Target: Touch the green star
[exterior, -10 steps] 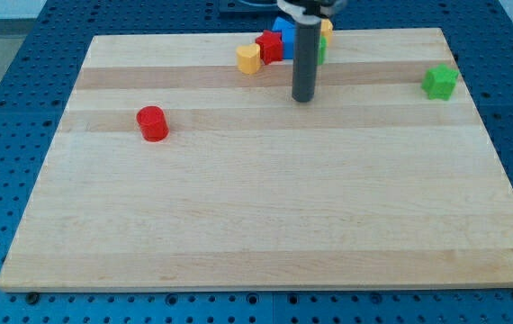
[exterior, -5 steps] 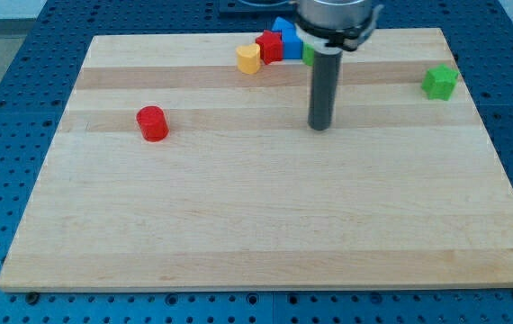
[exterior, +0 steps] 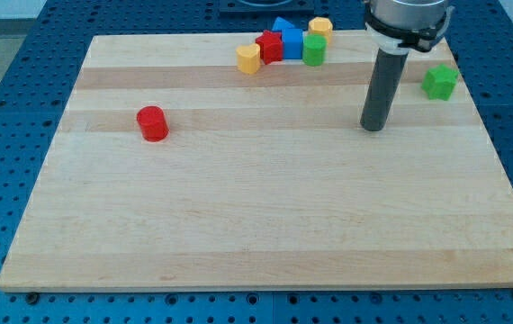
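The green star (exterior: 440, 82) lies on the wooden board (exterior: 256, 207) near its right edge, toward the view's top. My tip (exterior: 373, 127) rests on the board to the left of the star and slightly below it, about a block and a half's width away. The two do not touch.
A cluster sits at the view's top centre: a yellow block (exterior: 249, 59), a red block (exterior: 270, 46), a blue block (exterior: 288, 38), a green cylinder (exterior: 314, 49) and a yellow hexagon (exterior: 320, 26). A red cylinder (exterior: 152, 123) stands alone at the left.
My tip has slid to the view's right and a little downward, from beside the top cluster toward the green star. No block has moved.
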`<action>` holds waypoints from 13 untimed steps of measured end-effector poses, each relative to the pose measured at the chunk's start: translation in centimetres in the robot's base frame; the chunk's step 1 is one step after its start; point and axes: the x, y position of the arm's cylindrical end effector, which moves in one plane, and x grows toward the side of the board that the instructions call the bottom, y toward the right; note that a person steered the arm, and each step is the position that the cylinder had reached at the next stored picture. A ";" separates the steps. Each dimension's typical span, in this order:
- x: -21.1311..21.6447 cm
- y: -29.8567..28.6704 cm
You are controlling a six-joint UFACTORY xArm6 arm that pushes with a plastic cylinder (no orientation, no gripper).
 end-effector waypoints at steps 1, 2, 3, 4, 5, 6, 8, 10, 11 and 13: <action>0.3 0.0; 0.4 0.0; 0.5 -0.1; 0.5 -0.2; 0.5 -0.2; 0.5 -1.0; 0.5 -2.9; 0.5 -3.1; 0.5 -3.5; 0.7 -3.8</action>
